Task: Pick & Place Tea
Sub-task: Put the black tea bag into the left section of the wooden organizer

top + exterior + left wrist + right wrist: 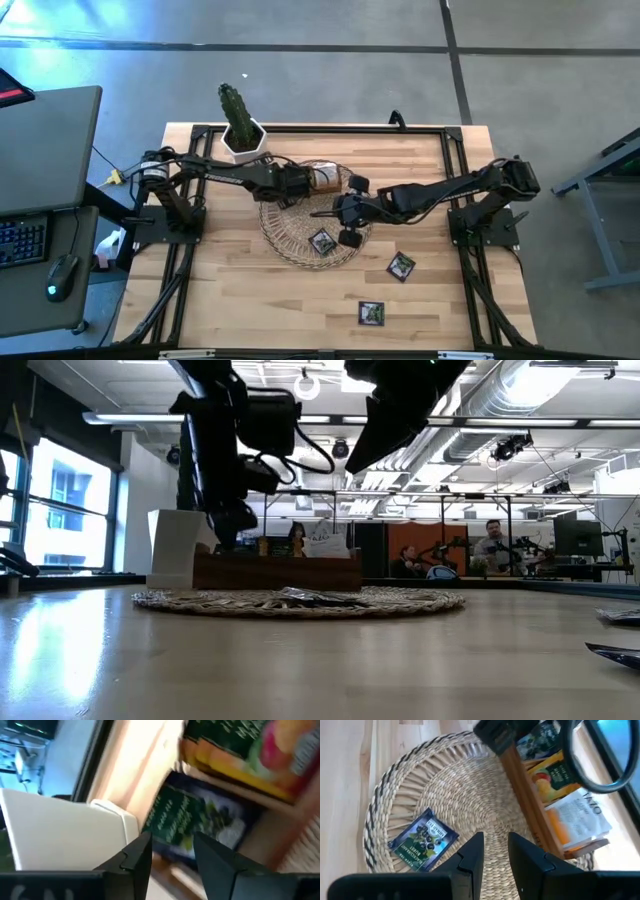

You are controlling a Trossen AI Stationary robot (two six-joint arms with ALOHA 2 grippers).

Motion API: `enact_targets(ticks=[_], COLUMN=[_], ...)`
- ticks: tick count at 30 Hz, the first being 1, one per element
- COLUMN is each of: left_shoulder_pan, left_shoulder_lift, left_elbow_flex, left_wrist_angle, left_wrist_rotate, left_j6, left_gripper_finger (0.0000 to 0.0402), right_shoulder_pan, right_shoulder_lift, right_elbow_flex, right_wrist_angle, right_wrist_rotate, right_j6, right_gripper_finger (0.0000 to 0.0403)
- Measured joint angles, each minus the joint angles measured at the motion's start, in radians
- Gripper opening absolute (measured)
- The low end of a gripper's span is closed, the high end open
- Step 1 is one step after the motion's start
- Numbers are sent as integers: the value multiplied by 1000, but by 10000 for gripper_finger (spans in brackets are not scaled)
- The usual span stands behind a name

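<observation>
Left gripper (172, 852), fingers slightly apart and empty, hovers over the box (555, 815) of filed sachets, while the right gripper (495, 852), narrowly open, hangs above a sachet (422, 846) on the mat (420, 780), seemingly poised to pick it

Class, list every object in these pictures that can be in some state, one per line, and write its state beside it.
Left gripper: open, over the brown wooden compartment box.
Right gripper: open, empty, above the round woven wicker mat.
Dark blackcurrant tea sachet on the mat: lying flat.
Two dark tea sachets on the bare table: lying flat.
Box: holding upright sachets.
Cactus in white pot: standing upright.
</observation>
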Motion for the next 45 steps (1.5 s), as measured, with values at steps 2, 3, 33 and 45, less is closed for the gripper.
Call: enact_targets(ticks=[2, 3, 33, 45], left_shoulder_pan=[-6, -14, -314, -313], left_shoulder_lift=[0, 0, -613, -638], left_elbow_flex=[35, 54, -296, -329], left_wrist_angle=[-69, -103, -226, -201], left_wrist_rotate=[32, 46, 59, 78], left_j6=[0, -2, -445, -465], left_gripper_finger=[142, 142, 142, 142], right_shoulder_pan=[0, 0, 125, 114], right_shoulder_lift=[8, 16, 303, 328], right_elbow_flex=[0, 0, 0, 0], right_wrist_angle=[-1, -1, 230, 261], right_wrist_rotate=[-17, -25, -222, -210], right_j6=[-3, -11, -336, -367], right_gripper_finger=[85, 85, 120, 163])
